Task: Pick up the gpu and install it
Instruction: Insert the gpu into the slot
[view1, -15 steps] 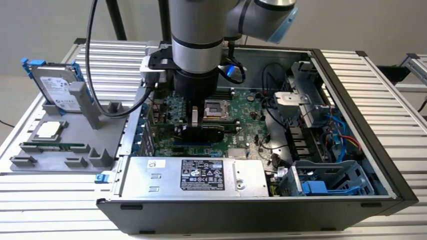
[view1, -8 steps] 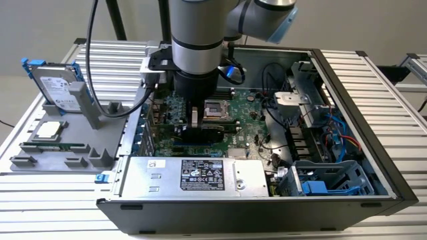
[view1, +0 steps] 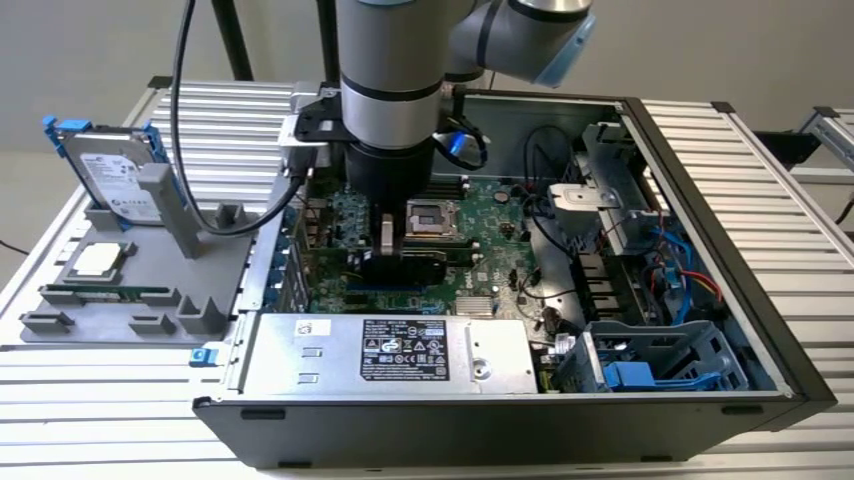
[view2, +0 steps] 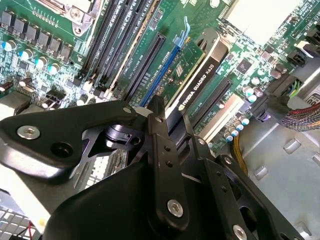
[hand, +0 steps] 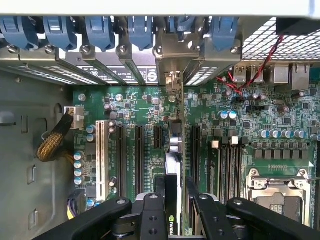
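1. An open desktop computer case (view1: 747, 300) lies on its side on a slatted metal table (view1: 747, 150), so its interior faces up.
2. A grey robot arm (view1: 390, 90) reaches straight down into the case, over the green motherboard (view1: 501, 250).
3. The gripper (view1: 388, 252) sits low, close to the board's expansion slots, between the processor socket (view1: 434, 218) and the silver power supply (view1: 387, 355) that runs along the near edge of the case.
4. In the second wrist view, the black fingers (view2: 162, 145) are closed on the top edge of the gpu (view2: 192, 85), which stands on edge between them.
5. The gpu is upright above the motherboard, lined up with a long blue slot (view2: 162, 67). Its green circuit face and black shroud edge are both visible.
6. In the first wrist view, the gpu (hand: 173, 175) appears as a thin vertical edge running from the gripper (hand: 172, 200) towards the rear slot brackets (hand: 172, 82) of the case.
7. Its lower edge looks to be at or in the slot, but how far it is seated cannot be told.
8. At the exterior view's left, outside the case, a grey parts holder (view1: 134, 290) rests on the table.
9. The holder carries a silver hard drive (view1: 114, 180) in a blue frame, standing upright, a square processor chip (view1: 100, 260) lying flat, and a narrow green memory stick (view1: 107, 293) on edge.
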